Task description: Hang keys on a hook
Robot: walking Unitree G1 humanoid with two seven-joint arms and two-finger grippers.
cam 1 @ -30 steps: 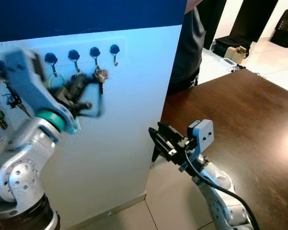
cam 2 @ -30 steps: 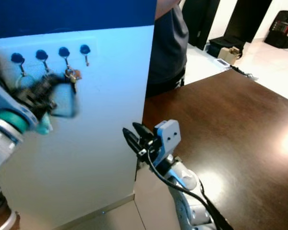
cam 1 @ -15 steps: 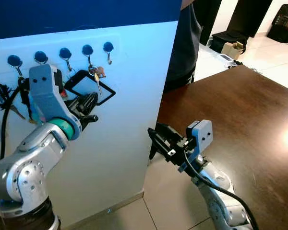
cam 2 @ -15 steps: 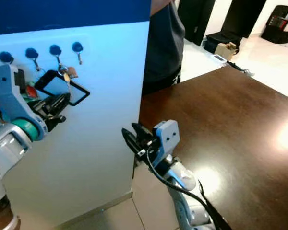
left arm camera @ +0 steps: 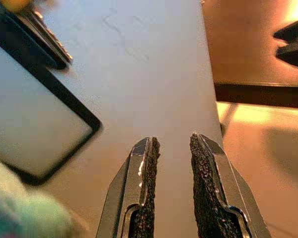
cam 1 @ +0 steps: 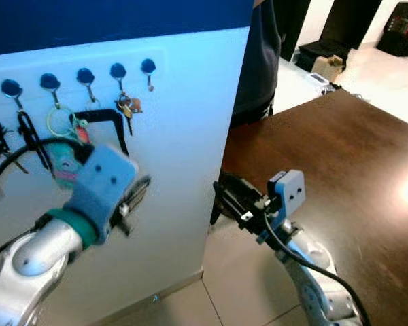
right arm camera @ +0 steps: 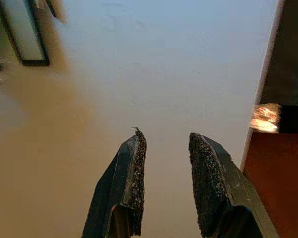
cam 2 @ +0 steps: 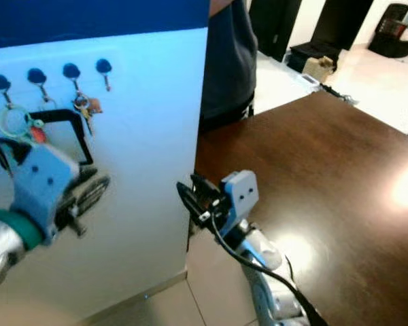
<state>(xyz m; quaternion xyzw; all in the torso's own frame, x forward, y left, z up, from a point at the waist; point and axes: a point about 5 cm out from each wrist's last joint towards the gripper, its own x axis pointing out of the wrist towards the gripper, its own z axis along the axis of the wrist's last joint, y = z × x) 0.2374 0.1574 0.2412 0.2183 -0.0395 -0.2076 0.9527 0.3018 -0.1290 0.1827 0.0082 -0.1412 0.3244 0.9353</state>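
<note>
On the white panel (cam 1: 183, 122) a row of dark hooks runs along the top. A bunch of keys (cam 1: 126, 106) hangs from the hook (cam 1: 117, 70) second from the right, and a black rectangular tag frame from the third. My left gripper (cam 1: 141, 189) is blurred, below the keys and off the panel, open with nothing between its fingers; its wrist view has the tag frame (left arm camera: 64, 99) beside it. My right gripper (cam 1: 223, 195) hovers open near the panel's right edge, holding nothing.
The rightmost hook (cam 1: 148, 66) is bare. A green ring (cam 1: 58, 122) and dark key bunches (cam 1: 26, 132) hang further left. A person in a dark shirt (cam 1: 262, 68) stands behind the panel. A brown table (cam 1: 340, 149) lies right, tiled floor (cam 1: 238, 285) below.
My left gripper has drawn down and away from the hooks, leaving the keys and tag hanging there. The right arm has hardly moved. The camera has shifted slightly.
</note>
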